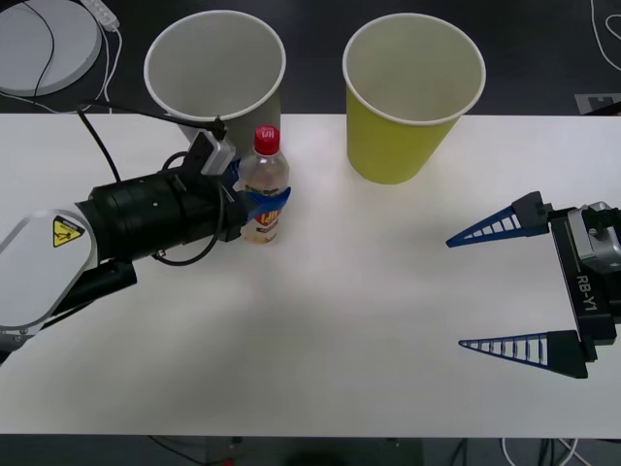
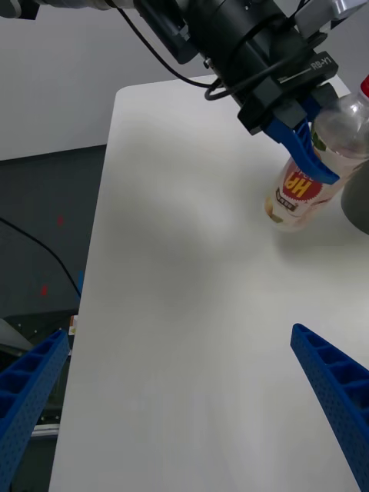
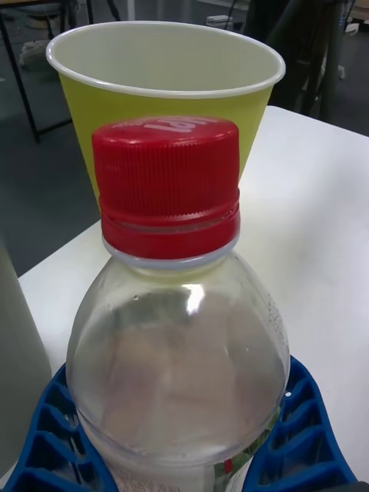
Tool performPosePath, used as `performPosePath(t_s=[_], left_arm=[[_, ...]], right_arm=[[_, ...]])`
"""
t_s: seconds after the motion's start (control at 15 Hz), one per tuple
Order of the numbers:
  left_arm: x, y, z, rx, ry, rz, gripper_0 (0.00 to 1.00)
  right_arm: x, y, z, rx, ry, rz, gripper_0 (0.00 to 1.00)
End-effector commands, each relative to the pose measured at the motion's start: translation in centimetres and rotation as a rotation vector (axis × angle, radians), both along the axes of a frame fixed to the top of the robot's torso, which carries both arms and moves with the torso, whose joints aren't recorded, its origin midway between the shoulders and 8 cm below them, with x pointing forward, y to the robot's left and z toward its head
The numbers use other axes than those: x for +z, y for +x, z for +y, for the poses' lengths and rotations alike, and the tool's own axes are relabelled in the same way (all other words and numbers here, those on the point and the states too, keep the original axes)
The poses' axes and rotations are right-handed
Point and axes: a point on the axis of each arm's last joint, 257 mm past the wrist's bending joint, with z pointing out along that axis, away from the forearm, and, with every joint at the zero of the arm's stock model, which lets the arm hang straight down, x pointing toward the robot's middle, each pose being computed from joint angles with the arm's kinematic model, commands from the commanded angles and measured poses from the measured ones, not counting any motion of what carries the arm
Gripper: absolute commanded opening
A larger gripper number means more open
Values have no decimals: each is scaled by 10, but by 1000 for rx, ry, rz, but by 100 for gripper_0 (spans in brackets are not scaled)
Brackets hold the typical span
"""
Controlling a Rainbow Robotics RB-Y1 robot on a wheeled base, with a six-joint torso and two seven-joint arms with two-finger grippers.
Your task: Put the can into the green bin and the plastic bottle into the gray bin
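We judge the bottle step barely begun: our left pincer (image 1: 260, 202) clenches the plastic bottle (image 1: 264, 190) held above the worktop (image 1: 369, 291), the gray bin (image 1: 214, 66) at its eleven o'clock, the green bin (image 1: 412, 92) at two, while our right pincer (image 1: 485, 291) waits spread wide.

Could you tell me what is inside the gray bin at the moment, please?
The gray bin shows only its pale inner wall; nothing lies in the part visible from the front. The plastic bottle hangs above the table before it, gripped by the left claw.
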Motion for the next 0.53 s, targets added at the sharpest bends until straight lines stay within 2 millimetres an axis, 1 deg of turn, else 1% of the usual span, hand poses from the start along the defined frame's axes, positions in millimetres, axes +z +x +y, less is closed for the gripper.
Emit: performPosePath(t_s=[0.07, 0.33, 0.4, 0.53], left_arm=[[16, -11, 5, 16, 8, 26, 0], [32, -29, 17, 60, 64, 63, 0], [35, -34, 22, 79, 82, 73, 0], [42, -36, 38, 135, 109, 81, 0]], right_arm=[[0, 0, 0, 0, 0, 0, 100], [0, 0, 0, 0, 0, 0, 100], [0, 0, 0, 0, 0, 0, 100], [0, 0, 0, 0, 0, 0, 100]])
